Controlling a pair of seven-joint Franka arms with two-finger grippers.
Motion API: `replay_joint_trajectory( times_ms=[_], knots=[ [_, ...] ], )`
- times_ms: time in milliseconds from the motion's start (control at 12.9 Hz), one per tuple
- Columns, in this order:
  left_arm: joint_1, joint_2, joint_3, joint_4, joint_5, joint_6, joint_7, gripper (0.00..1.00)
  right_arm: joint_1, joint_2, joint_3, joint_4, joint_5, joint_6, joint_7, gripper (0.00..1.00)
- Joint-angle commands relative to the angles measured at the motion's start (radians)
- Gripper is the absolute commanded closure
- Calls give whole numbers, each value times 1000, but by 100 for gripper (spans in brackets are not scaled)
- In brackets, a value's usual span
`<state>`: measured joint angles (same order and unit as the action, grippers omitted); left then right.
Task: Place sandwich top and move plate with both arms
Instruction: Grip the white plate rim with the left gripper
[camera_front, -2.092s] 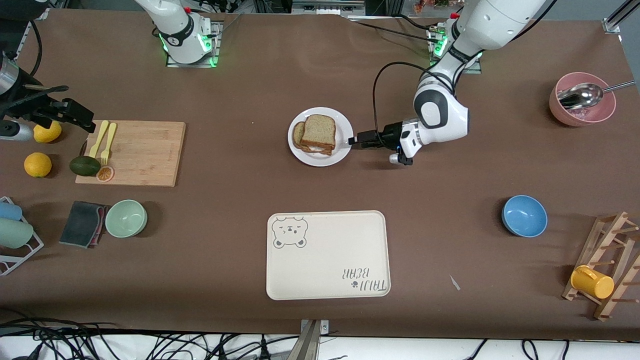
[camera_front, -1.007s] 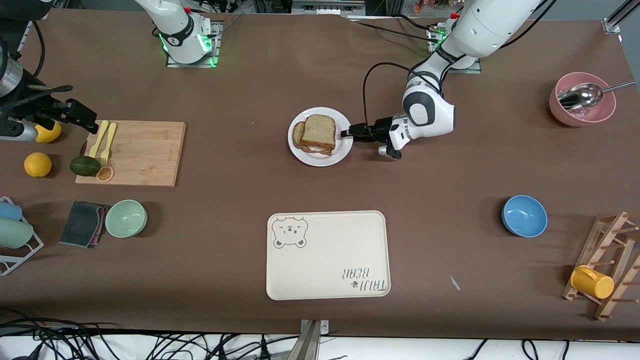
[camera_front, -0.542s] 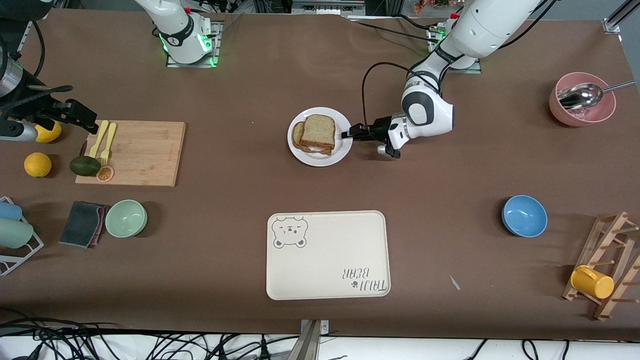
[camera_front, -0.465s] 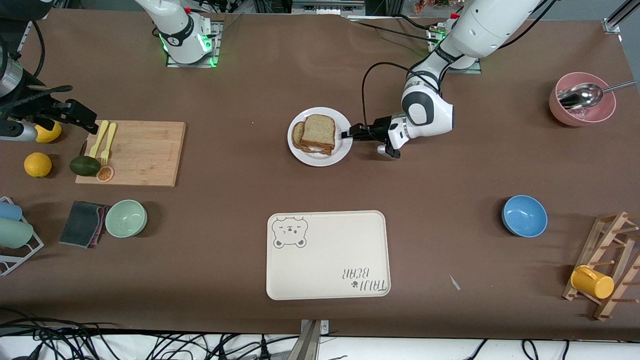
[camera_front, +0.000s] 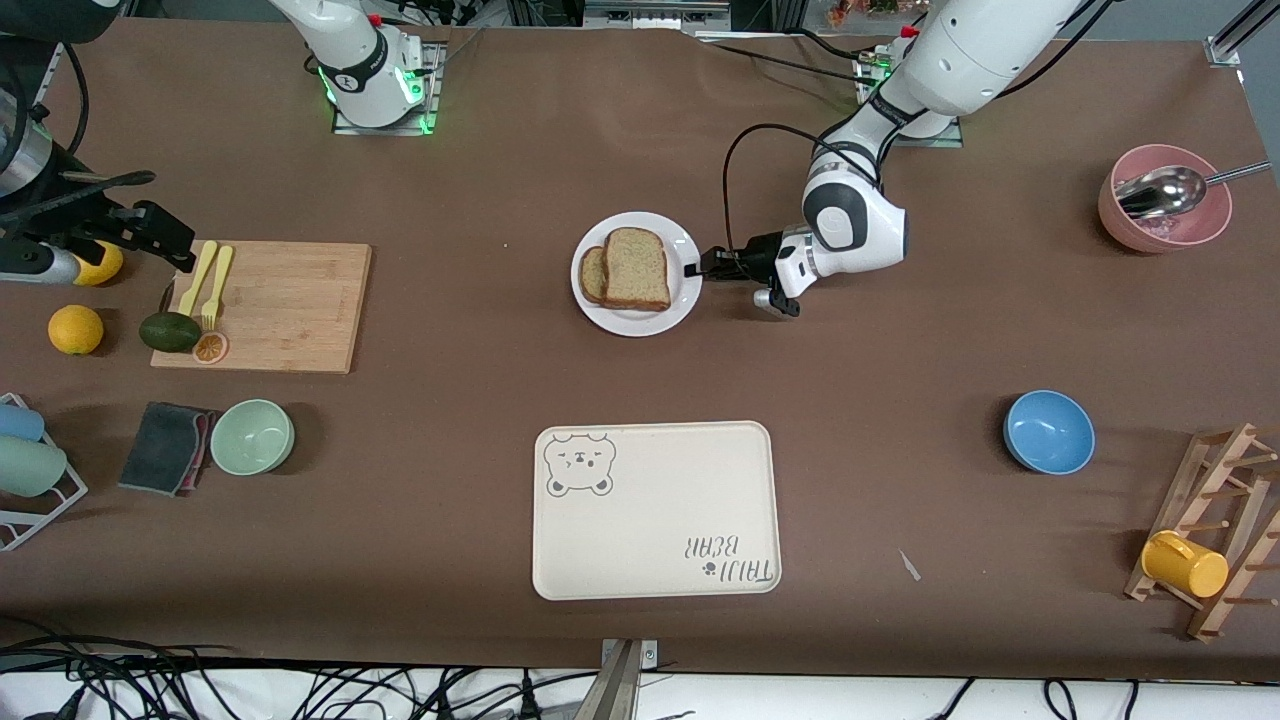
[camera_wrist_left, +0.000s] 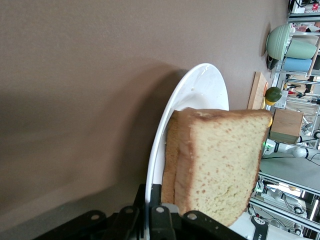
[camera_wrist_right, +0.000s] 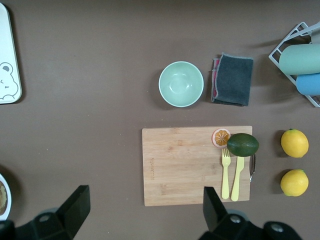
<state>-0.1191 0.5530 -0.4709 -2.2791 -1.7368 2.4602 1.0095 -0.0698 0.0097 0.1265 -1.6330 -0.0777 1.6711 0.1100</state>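
Observation:
The white plate (camera_front: 640, 322) sits mid-table, farther from the front camera than the cream tray. On it the sandwich top (camera_front: 636, 268) lies over the stack, with a lower slice (camera_front: 594, 274) sticking out beside it. My left gripper (camera_front: 697, 268) is shut on the plate's rim at the edge toward the left arm's end. The left wrist view shows the plate (camera_wrist_left: 192, 90) edge-on between the jaws of the left gripper (camera_wrist_left: 155, 212), with the sandwich top (camera_wrist_left: 225, 160) close by. My right gripper (camera_front: 165, 235) hangs open and empty above the cutting board (camera_wrist_right: 195, 165), where the right gripper (camera_wrist_right: 145, 205) looks straight down.
A cream bear tray (camera_front: 655, 510) lies nearer the front camera than the plate. At the right arm's end are the cutting board (camera_front: 265, 305) with a fork and a knife, an avocado, lemons, a green bowl (camera_front: 252, 436) and a cloth. A blue bowl (camera_front: 1048, 431), pink bowl (camera_front: 1165, 215) and mug rack are at the left arm's end.
My left gripper has moved in to the plate's edge and closed on its rim. The plate with the sandwich has shifted slightly. The right arm has barely moved.

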Motion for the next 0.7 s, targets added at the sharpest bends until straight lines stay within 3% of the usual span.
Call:
replay_joint_trajectory(
  times_ms=[0,232,620],
  knots=[
    [22,-19,-2,-4,-47,14,32,100,4,1,-1,-1,-20,12,-10,0],
    [35,-35,-2,10,-88,13,32,100,5,3,1,-1,-46,15,-12,0],
    [38,-68,1,111,-162,14,-18,100,2,7,-2,-1,-48,18,-15,0]
  ],
)
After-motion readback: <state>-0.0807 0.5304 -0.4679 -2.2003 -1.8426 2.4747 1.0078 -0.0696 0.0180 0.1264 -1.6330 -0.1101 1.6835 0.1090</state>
